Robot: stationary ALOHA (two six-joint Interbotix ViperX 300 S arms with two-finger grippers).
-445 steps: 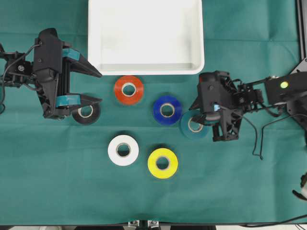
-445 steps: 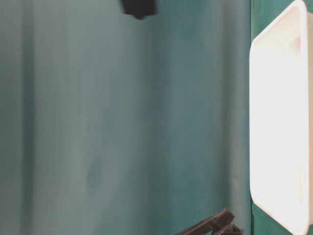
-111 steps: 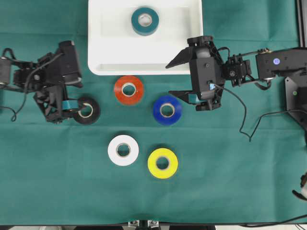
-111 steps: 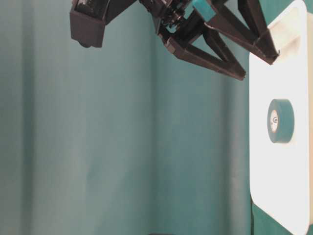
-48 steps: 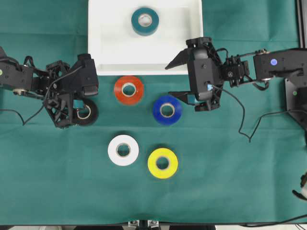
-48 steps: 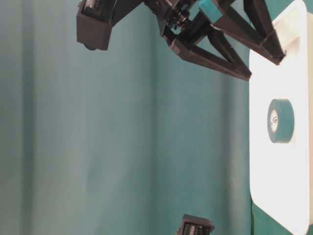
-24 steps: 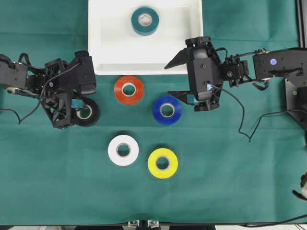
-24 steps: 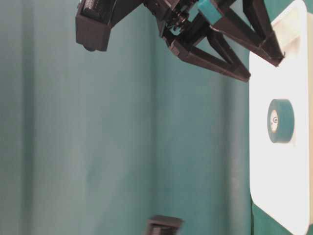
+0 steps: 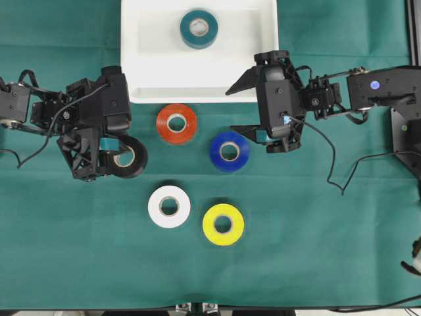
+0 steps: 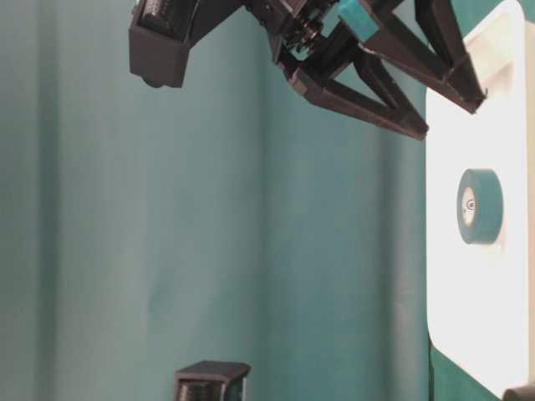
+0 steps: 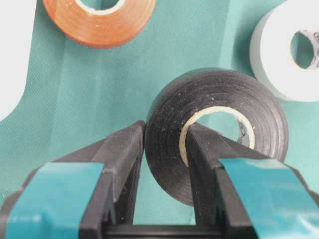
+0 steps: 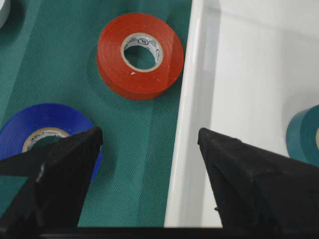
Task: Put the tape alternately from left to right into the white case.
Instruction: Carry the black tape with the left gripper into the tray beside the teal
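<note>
Lifted since the earlier frame, the glossy black tape roll (image 9: 129,157) hangs pinched through its wall by the left gripper (image 11: 164,149). Large shallow white plastic case (image 9: 151,79) at 12 o'clock holds the teal roll (image 9: 199,28). Right gripper (image 9: 241,107) gapes wide, empty.

We're seeing the big shallow white plastic tray (image 9: 266,79) sitting at the top middle of the green cloth-covered table (image 9: 316,237), with the teal tape roll (image 9: 199,28) lying inside it near the far rim. Just below the tray the red-orange roll (image 9: 176,123) is lying, the blue roll (image 9: 229,151) to its lower right. Further down the white roll (image 9: 169,206) and yellow roll (image 9: 223,224) are sitting side by side. The black roll (image 9: 131,158) is held in the left gripper off to the left.
</note>
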